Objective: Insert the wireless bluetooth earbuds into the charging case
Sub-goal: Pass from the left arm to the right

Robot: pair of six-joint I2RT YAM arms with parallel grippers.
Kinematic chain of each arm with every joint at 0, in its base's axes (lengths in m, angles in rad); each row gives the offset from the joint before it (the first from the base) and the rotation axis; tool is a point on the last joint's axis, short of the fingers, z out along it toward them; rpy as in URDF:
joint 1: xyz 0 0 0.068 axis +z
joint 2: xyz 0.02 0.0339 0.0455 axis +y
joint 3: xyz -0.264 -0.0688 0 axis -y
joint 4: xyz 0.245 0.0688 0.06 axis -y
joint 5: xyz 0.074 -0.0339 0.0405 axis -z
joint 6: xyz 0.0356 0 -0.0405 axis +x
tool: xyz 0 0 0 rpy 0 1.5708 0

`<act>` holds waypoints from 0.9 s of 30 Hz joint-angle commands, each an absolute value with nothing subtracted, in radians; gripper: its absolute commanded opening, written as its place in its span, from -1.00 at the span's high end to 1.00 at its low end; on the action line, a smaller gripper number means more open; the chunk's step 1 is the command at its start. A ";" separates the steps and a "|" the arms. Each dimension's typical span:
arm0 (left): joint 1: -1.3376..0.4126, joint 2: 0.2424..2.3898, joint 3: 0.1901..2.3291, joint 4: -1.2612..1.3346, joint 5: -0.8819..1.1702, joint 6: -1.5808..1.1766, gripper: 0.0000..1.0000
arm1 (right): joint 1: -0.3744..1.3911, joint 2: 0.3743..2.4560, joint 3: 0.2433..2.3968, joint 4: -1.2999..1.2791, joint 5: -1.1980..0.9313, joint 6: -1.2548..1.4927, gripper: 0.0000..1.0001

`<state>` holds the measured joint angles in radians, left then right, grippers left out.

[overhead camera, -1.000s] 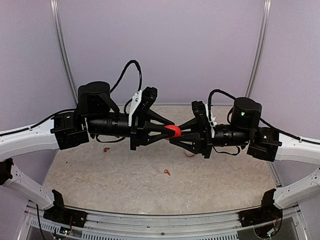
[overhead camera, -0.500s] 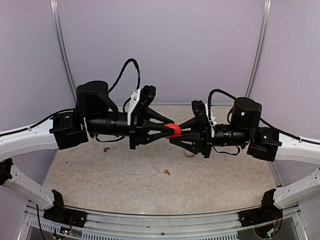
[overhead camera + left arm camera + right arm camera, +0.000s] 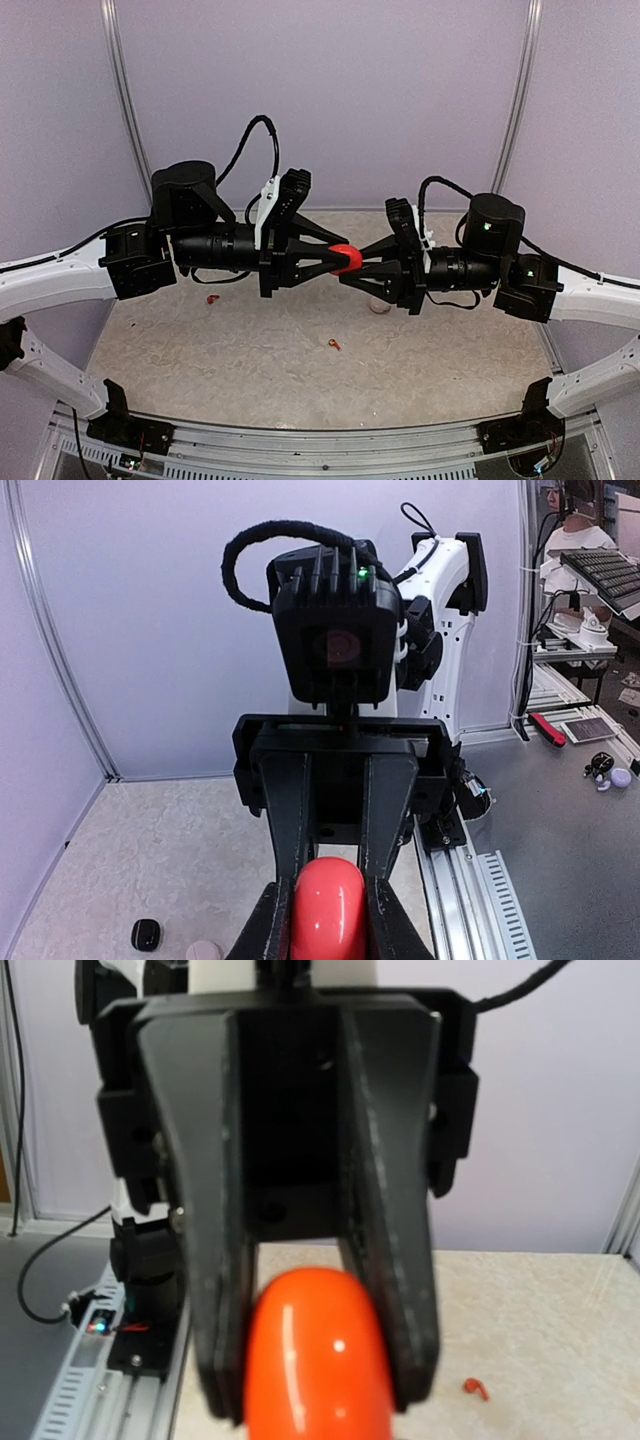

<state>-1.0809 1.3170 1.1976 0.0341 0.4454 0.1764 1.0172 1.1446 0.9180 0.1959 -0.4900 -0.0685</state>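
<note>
Charging case, red-orange, is pinched mid-air betw. left hand and right hand, both narrowed onto it from opposite sides. Red-orange earbud is seen on bench, below case and toward arm bases, approx. equally near both arms; long axis too small to tell. No legible labels or writing noted.

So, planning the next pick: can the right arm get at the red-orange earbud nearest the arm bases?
Probably not yet: the right gripper is shut on the red case, which the left gripper also clamps in mid-air. The earbud lies uncovered on the table, so nothing else looks in the way.
</note>
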 commanded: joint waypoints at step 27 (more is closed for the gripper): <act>-1.096 1.294 1.193 0.060 0.354 0.208 0.80 | 1.015 1.149 0.908 0.261 -0.530 -0.037 0.57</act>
